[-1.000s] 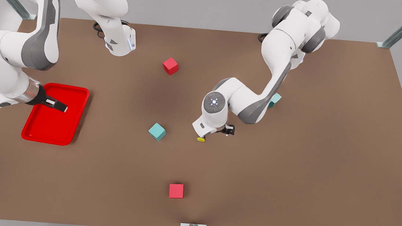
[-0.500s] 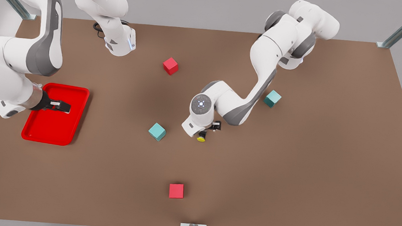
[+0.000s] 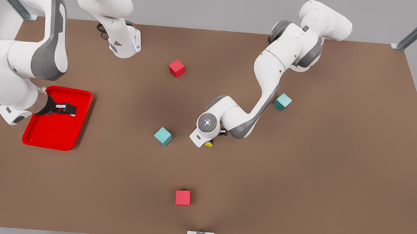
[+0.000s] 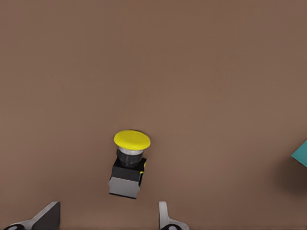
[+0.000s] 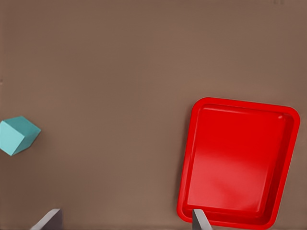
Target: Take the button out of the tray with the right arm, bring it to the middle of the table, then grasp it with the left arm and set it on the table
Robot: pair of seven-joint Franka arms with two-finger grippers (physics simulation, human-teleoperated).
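The button with its yellow cap lies on the brown table near the middle. The left wrist view has the button just ahead of my left gripper, which is open, its fingertips wide apart and not touching it. In the front view that gripper is tucked under its wrist, right above the button. My right gripper hovers open over the red tray at the front view's left. The tray holds nothing, and the right gripper grips nothing.
Two red cubes and two teal cubes are scattered on the table. The nearer teal cube sits close to the button, toward the front view's left. A teal cube also appears in the right wrist view.
The left arm has folded lower and drifted toward the front view's left, over the button, which has stayed put. The right gripper has shifted slightly toward the front view's right.
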